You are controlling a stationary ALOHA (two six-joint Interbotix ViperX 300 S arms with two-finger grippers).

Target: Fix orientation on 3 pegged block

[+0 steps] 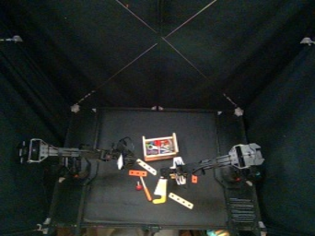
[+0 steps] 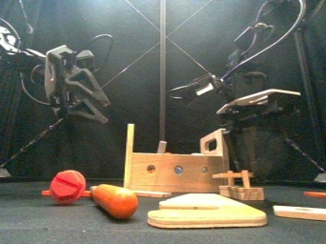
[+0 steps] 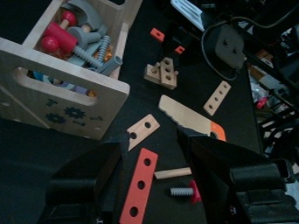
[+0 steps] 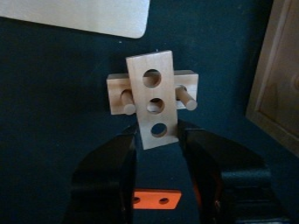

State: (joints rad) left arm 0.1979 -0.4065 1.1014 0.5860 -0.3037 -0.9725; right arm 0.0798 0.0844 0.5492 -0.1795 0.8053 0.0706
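Observation:
The pegged block (image 4: 152, 87), a wooden strip with three holes crossed on a piece with pegs, lies on the table beside the wooden toolbox (image 4: 281, 79). My right gripper (image 4: 156, 140) has its jaws closed against the strip's near end. In the front view the block (image 2: 237, 183) sits low at the table, right of the toolbox (image 2: 173, 167). My left gripper (image 3: 173, 166) is open and empty, held above loose parts, well apart from the block (image 3: 162, 73). In the top view the right gripper (image 1: 181, 167) is just in front of the toolbox (image 1: 159, 145).
A red strip (image 3: 138, 182), a small wooden piece (image 3: 143, 131), a wooden saw (image 3: 193, 118) and a holed strip (image 3: 218, 96) lie in front of the toolbox (image 3: 59, 70). A red bolt and an orange-handled tool lie at the front left.

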